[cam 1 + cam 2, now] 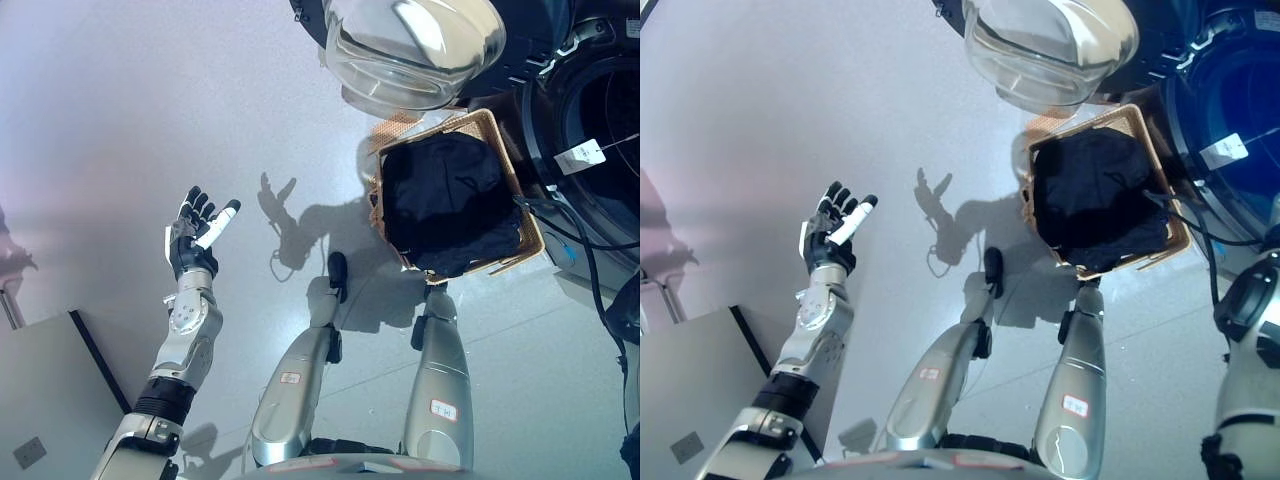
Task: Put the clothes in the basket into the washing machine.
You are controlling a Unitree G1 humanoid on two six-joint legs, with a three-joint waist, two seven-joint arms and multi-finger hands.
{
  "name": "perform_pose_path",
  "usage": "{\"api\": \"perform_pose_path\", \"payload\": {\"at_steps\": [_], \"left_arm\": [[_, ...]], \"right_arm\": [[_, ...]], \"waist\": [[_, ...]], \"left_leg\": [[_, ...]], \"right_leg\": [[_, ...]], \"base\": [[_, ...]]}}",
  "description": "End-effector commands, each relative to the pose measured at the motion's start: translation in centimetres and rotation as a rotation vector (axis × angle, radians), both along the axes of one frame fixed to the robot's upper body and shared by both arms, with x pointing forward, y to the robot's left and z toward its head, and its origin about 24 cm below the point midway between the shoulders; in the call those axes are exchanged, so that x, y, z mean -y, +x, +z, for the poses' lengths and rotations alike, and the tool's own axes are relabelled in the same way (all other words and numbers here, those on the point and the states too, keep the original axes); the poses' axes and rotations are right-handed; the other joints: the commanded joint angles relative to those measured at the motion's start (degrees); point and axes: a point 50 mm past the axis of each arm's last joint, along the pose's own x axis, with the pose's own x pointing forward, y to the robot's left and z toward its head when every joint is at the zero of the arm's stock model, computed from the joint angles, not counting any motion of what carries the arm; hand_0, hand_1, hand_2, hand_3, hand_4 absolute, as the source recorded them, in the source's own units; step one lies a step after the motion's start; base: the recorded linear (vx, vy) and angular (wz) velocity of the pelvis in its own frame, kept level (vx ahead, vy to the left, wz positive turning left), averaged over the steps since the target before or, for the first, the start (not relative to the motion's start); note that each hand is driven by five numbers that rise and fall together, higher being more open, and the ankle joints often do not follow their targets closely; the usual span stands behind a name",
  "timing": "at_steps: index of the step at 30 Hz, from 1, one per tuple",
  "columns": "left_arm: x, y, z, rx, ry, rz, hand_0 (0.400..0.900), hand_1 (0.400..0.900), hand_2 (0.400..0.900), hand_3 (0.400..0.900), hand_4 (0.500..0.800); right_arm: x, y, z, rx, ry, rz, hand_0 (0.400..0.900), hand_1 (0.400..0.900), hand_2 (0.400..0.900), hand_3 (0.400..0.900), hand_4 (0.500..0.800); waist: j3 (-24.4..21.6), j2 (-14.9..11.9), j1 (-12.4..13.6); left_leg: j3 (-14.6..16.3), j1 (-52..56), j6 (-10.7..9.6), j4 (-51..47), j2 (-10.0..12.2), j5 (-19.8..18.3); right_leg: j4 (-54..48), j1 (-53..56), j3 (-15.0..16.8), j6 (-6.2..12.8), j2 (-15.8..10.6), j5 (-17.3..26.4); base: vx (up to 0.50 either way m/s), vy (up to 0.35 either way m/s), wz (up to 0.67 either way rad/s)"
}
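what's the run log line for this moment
left hand: open, raised over floor, holding nothing | right hand: not in view | basket: dark clothes inside | washing machine: door open

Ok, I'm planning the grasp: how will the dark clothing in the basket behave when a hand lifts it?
The dark clothing lies slumped and folded in the wicker basket, so it is probably floppy and will drape and trail. It fills the basket as one heap, so one grab may drag up several pieces. It likely won't slip from curled fingers.
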Motion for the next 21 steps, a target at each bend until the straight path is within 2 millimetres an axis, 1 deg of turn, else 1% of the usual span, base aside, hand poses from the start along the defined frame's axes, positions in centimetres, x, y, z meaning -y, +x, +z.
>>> {"api": "perform_pose_path", "payload": {"at_steps": [1,3,4,7,9,10,11,12,14,15,17,19,20,21], "left_arm": [[-2.8,-1.6,0.6,0.066,0.033,0.108,0.9,0.9,0.9,0.9,0.8],[-2.8,-1.5,0.7,0.069,0.035,0.111,0.9,0.9,0.9,0.9,0.8],[-2.9,-1.4,0.9,0.077,0.042,0.11,0.9,0.9,0.9,0.9,0.8],[-2.8,-1.2,1.6,0.113,0.06,0.102,0.9,0.9,0.9,0.9,0.8],[-2.6,-1.0,2.3,0.139,0.067,0.092,0.9,0.9,0.9,0.9,0.8],[-2.4,-0.8,2.3,0.139,0.069,0.089,0.9,0.9,0.9,0.9,0.8],[-2.3,-0.7,2.5,0.147,0.071,0.087,0.9,0.9,0.9,0.9,0.8],[-2.2,-0.4,2.6,0.15,0.069,0.085,0.9,0.9,0.9,0.9,0.8],[-2.2,-0.1,2.9,0.163,0.073,0.093,0.9,0.9,0.9,0.9,0.8],[-2.0,0.1,3.1,0.171,0.076,0.092,0.9,0.9,0.9,0.9,0.8],[-2.0,0.2,3.0,0.166,0.083,0.098,0.9,0.9,0.9,0.9,0.8],[-1.7,0.7,2.7,0.154,0.059,0.098,0.9,0.9,0.9,0.9,0.8],[-1.7,0.8,2.4,0.135,0.059,0.096,0.9,0.9,0.9,0.9,0.8],[-1.8,0.8,1.4,0.093,0.047,0.103,0.9,0.9,0.9,0.9,0.8]], "right_arm": [[3.4,-5.1,5.5,-0.131,-0.381,-0.194,0.9,0.9,0.9,0.9,0.8],[2.9,-4.0,4.2,-0.276,-0.43,-0.142,0.9,0.9,0.9,0.9,0.8],[2.4,-3.0,3.0,-0.43,-0.5,-0.089,0.9,0.9,0.9,0.9,0.8],[0.8,-0.8,0.4,-0.627,-0.603,0.017,0.9,0.9,0.9,0.9,0.8],[-0.5,0.6,-1.0,-0.705,-0.651,0.092,0.9,0.9,0.9,0.9,0.8],[-1.4,1.5,-2.1,-0.754,-0.671,0.128,0.9,0.9,0.9,0.9,0.8],[-1.9,1.9,-2.7,-0.779,-0.678,0.146,0.9,0.9,0.9,0.9,0.8],[-3.2,3.0,-4.2,-0.853,-0.732,0.222,0.9,0.9,0.9,0.9,0.8],[-5.2,4.2,-5.4,-0.917,-0.818,0.283,0.9,0.9,0.9,0.9,0.8],[-6.6,4.9,-6.4,-0.969,-0.899,0.324,0.9,0.9,0.9,0.9,0.8],[-8.5,5.6,-8.1,-0.971,-0.937,0.371,0.9,0.9,0.9,0.9,0.8],[-12.0,6.4,-11.0,-0.972,-0.993,0.493,0.9,0.9,0.9,0.9,0.8],[-13.0,6.3,-12.3,-0.983,-1.008,0.53,0.9,0.9,0.9,0.9,0.8],[-14.6,6.3,-13.7,-0.986,-1.044,0.588,0.9,0.9,0.9,0.9,0.8]], "waist": [[-6.1,-1.1,-2.2],[-5.8,-1.3,-2.2],[-5.6,-1.5,-2.0],[-4.8,-1.7,-1.7],[-4.4,-1.8,-1.3],[-4.1,-1.9,-1.2],[-3.9,-1.9,-1.0],[-3.4,-2.0,-0.7],[-3.0,-2.2,-0.4],[-2.9,-2.4,-0.3],[-3.1,-2.9,-0.2],[-3.3,-4.0,-0.4],[-3.7,-4.5,-0.4],[-4.1,-5.1,-0.6]], "left_leg": [[-1.4,2.8,-7.9,1.3,6.1,-4.0],[-1.4,3.2,-7.8,1.5,5.9,-4.3],[-1.4,3.2,-7.7,1.7,5.9,-4.3],[-1.7,3.1,-7.3,2.5,5.7,-4.6],[-1.9,2.8,-7.1,3.5,5.6,-4.9],[-2.0,2.6,-6.9,4.2,5.4,-5.2],[-2.1,2.4,-6.8,4.7,5.3,-5.3],[-2.4,2.2,-6.6,5.5,5.1,-5.6],[-2.7,1.8,-6.3,6.5,5.0,-5.9],[-2.8,1.8,-6.3,6.9,4.9,-5.9],[-3.3,2.0,-6.0,7.3,4.8,-6.1],[-3.9,3.3,-5.8,7.4,4.8,-6.5],[-4.1,3.9,-5.6,7.4,4.9,-6.7],[-4.3,4.7,-5.5,7.5,5.0,-7.0]], "right_leg": [[7.4,1.1,1.2,-1.4,2.7,-7.2],[7.7,1.5,1.2,-1.39,2.6,-7.3],[7.6,1.7,1.0,-1.39,2.5,-7.2],[7.4,2.3,0.8,-1.37,2.4,-6.6],[7.2,2.5,0.5,-1.33,2.1,-6.4],[7.2,2.7,0.4,-1.26,1.8,-6.1],[7.1,2.9,0.4,-1.25,1.7,-6.0],[7.0,3.3,0.2,-1.23,1.5,-5.9],[6.7,4.2,-0.1,-1.2,1.3,-5.6],[6.6,4.7,-0.3,-1.17,1.2,-5.4],[6.3,5.9,-0.7,-1.18,1.0,-5.3],[5.5,8.5,-1.3,-1.14,1.0,-5.2],[5.1,9.6,-1.6,-1.16,1.0,-5.2],[4.5,10.9,-1.9,-1.08,1.0,-5.0]], "base": [[0.0,0.0,0.0],[-0.01,0.016,0.0],[0.0,0.0,0.0],[-0.04,0.021,0.03],[-0.05,0.029,0.06],[-0.06,0.047,0.08],[-0.06,0.036,0.13],[-0.06,0.034,0.14],[-0.05,0.029,0.15],[-0.03,0.031,0.18],[-0.01,0.031,0.17],[0.02,0.025,0.12],[0.04,0.041,0.03],[0.06,0.05,-0.01]]}}
